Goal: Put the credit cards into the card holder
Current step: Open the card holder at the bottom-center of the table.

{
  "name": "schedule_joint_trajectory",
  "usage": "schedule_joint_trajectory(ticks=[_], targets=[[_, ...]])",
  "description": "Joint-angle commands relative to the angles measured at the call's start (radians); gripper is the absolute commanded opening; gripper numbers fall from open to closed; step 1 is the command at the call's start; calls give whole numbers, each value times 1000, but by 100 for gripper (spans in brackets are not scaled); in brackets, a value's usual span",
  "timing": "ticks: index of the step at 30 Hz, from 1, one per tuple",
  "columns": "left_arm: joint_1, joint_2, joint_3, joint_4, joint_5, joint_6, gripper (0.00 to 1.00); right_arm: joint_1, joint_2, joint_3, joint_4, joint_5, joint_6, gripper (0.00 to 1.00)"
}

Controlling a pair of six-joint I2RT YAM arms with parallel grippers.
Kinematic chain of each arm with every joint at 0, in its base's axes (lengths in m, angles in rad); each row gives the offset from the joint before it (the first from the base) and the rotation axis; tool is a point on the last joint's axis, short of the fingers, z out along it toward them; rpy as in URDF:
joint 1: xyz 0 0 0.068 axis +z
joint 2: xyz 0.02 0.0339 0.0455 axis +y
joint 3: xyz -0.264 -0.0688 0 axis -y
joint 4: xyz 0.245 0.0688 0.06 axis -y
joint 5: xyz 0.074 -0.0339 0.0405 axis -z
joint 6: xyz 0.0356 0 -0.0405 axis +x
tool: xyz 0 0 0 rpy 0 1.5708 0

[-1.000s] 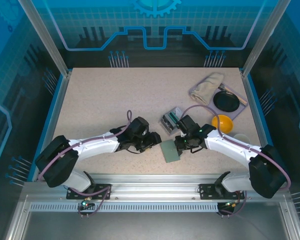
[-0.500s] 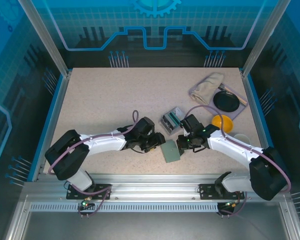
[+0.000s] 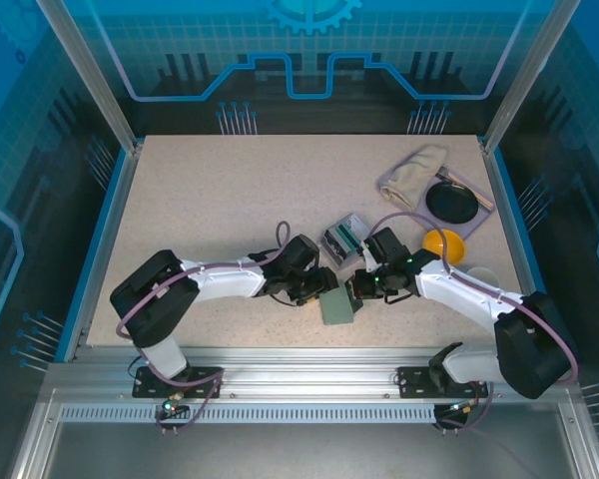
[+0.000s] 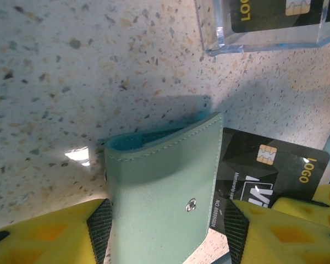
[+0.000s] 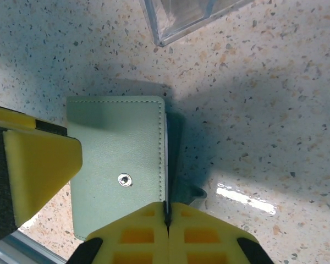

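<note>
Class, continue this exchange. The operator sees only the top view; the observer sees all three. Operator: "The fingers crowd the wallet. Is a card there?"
Observer: Yes. In the left wrist view a black card with a gold chip sticks out from the wallet's edge.
Operator: Who holds it?
Observer: The right fingers are shut on a thin edge along the wallet's side, apparently that card.
Operator: And the left fingers?
Observer: They stand apart, one on either side of the wallet, whose snap stud faces up.
</note>
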Motion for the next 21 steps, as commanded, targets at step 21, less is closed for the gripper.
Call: schedule_joint_trajectory(ticks=[21], targets=[[-18, -31, 38, 57, 35, 40, 77, -203, -111, -112, 230, -444, 213, 2]])
